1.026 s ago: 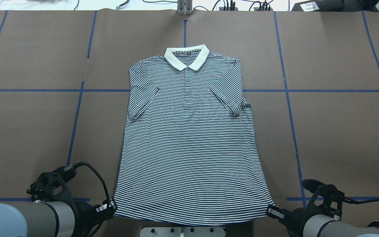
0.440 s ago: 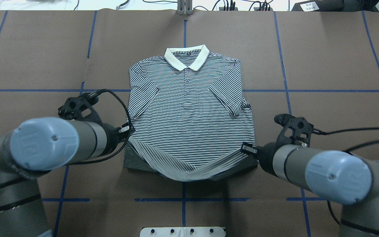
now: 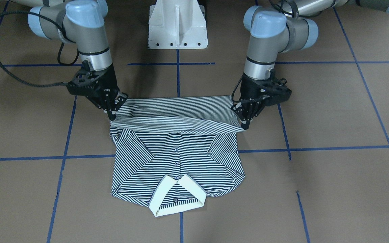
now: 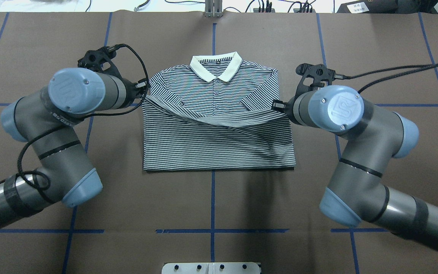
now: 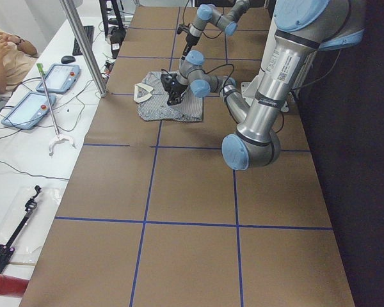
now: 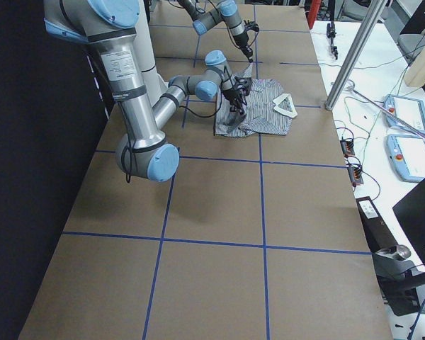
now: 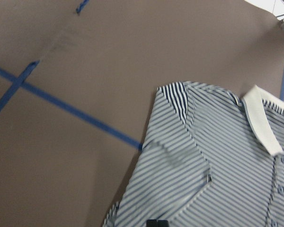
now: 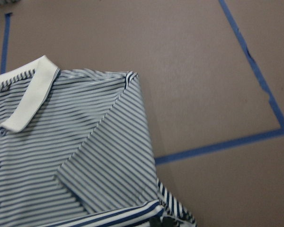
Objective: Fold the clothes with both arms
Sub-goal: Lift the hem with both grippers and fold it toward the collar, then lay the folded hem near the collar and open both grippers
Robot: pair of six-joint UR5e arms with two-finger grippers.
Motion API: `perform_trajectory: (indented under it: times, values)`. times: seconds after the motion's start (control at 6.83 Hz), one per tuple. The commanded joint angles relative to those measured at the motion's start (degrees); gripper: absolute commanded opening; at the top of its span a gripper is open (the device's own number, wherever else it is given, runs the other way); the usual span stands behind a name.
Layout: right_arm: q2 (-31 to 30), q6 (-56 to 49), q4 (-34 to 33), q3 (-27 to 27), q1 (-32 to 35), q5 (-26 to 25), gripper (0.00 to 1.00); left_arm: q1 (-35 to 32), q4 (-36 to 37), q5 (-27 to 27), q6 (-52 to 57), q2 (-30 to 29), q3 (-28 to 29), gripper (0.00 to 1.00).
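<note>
The navy-and-white striped polo shirt (image 4: 219, 148) lies face up mid-table, its cream collar (image 4: 216, 66) at the far end. Its lower half is doubled over the body, and the hem hangs stretched in the air between both grippers across the chest. My left gripper (image 4: 143, 88) is shut on the hem's left corner near the left shoulder. My right gripper (image 4: 278, 105) is shut on the right corner beside the right sleeve. In the front-facing view the left gripper (image 3: 244, 118) and right gripper (image 3: 112, 108) hold the hem band above the shirt (image 3: 176, 158). The left wrist view shows the shirt's shoulder (image 7: 217, 165), the right wrist view its sleeve (image 8: 85, 142).
Brown paper with blue tape lines (image 4: 212, 231) covers the table. The white pedestal base (image 3: 177, 23) stands at the near edge. Cables (image 4: 264, 5) run along the far edge. A side table with tablets (image 5: 29, 109), a metal post (image 5: 83, 45) and a seated person (image 5: 3, 54) lie beyond.
Both grippers have carried the hem from the table's near edge up and away toward the collar. The shirt's lower half now lies folded over its body.
</note>
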Motion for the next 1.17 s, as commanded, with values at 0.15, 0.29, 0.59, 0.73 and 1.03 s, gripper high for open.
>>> perform_trajectory:
  times: [0.15,0.29,0.59,0.73,1.03]
  values:
    - [9.0,-4.29,3.15,-16.94,4.86,0.04,0.0,-3.9,-8.05,1.04,3.84,-4.28,13.04,0.0]
    - [11.01,-4.9,4.13,-20.46,5.21,-0.05,0.0,-3.9,-9.55,3.58,3.75,-5.07,15.24,0.0]
    - [13.58,-5.0,6.23,-26.01,5.13,-0.4,0.0,-3.9,-9.74,3.78,3.75,-6.3,16.23,0.0]
    - [13.58,-5.17,7.81,-27.25,5.13,-0.49,0.0,-3.9,-9.74,3.78,3.75,-6.57,16.58,0.06]
    - [13.58,-5.35,7.83,-27.52,5.13,-0.49,0.0,-3.81,-9.74,3.78,3.66,-7.88,18.85,0.09]
